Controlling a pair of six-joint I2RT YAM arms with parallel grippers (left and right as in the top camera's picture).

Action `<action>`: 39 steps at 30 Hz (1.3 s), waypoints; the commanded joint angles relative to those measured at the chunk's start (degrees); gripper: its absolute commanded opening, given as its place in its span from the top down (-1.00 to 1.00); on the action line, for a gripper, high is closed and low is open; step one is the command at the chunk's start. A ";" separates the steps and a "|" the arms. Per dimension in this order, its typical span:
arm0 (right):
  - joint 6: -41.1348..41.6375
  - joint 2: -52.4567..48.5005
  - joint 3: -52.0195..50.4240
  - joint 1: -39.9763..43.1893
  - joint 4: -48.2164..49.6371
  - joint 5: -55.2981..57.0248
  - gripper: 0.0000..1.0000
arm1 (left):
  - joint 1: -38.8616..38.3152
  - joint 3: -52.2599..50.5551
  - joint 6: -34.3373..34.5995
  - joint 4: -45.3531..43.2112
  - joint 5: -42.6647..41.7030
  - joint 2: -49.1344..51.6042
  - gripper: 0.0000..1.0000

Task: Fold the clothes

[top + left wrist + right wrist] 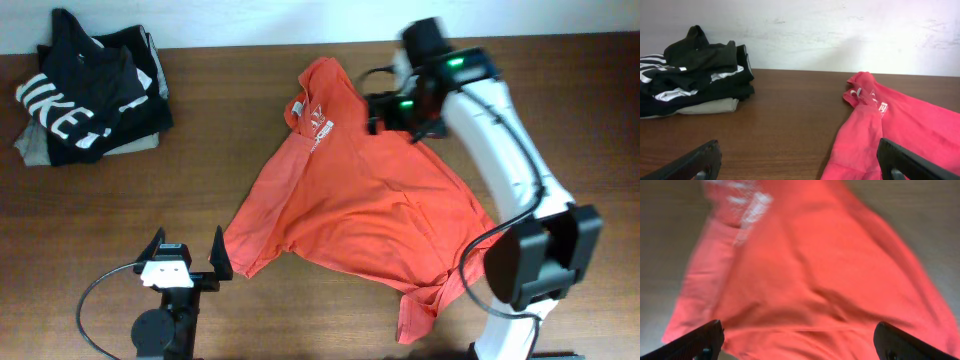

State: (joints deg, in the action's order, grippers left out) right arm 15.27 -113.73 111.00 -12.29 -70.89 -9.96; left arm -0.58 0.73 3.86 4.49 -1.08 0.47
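Observation:
The clothes, a red-orange T-shirt [360,200], lie spread and creased across the middle of the brown table [130,195], collar toward the far edge. White lettering [322,125] and a small neck label [297,108] show near the collar. My right gripper [380,112] hovers open over the shirt's upper part, just right of the collar. In the right wrist view its gripper [800,342] has only red cloth [810,270] below and nothing between the fingers. My left gripper [187,248] rests open at the front left, close to a sleeve. In the left wrist view the shirt [910,125] lies past its gripper's [800,165] right finger.
A pile of folded garments sits at the far left corner: a black shirt with white letters [80,95] on a grey-olive one [710,106]. A pale wall [840,30] runs behind the table. A black cable [95,300] loops by the left arm's base.

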 commanded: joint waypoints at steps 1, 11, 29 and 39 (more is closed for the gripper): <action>0.00 0.48 -0.11 8.55 -4.48 0.33 -0.97 | -0.22 -0.22 -1.11 0.11 -1.03 -0.11 -0.98; 0.02 0.11 -19.80 21.31 -4.24 3.15 -0.98 | -0.22 -0.22 -1.11 0.09 -1.03 -0.11 -0.98; 0.04 0.11 -38.75 21.31 19.23 3.17 0.92 | -0.22 -0.22 -1.11 0.09 -1.03 -0.11 -0.98; 0.26 0.11 -10.19 21.24 21.44 2.89 0.92 | -0.20 -0.22 -1.11 0.11 -1.03 -0.11 -0.98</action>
State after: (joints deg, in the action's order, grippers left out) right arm 15.05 -114.21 91.37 8.71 -49.15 -7.75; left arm -0.58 0.73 3.86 4.47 -1.28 0.54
